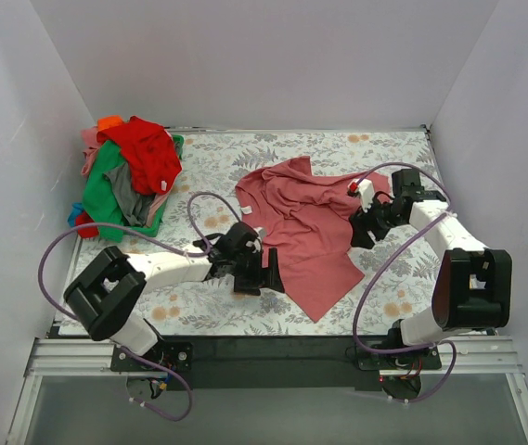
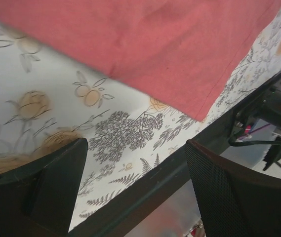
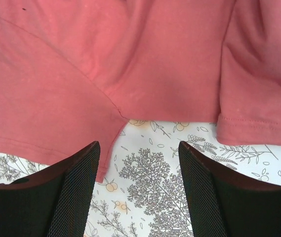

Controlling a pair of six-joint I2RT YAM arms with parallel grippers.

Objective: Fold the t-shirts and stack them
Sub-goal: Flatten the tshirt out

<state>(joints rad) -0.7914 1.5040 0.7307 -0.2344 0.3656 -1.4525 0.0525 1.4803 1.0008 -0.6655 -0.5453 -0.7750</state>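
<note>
Lying spread across the middle of the floral-covered desk, a dusty salmon-pink t-shirt showed a rumpled upper half and a flatter lower half that ran to a corner near the front edge. Its cloth was plain and matte, with soft creases around the neck and one short sleeve thrown out toward the right arm. The left tool hung just beside the shirt's left edge, spread wide and holding nothing. Its wrist view showed the shirt's hem corner lying flat on the cover ahead of it. The right tool hovered at the shirt's right side, by the sleeve. It too was spread, with only patterned cover in its gap and the sleeve's stitched hem and the underarm seam just ahead. A heap of other t-shirts, red on top with green, grey, orange and pink beneath, sat bunched in the far left corner of the desk, well apart from the pink one.
</note>
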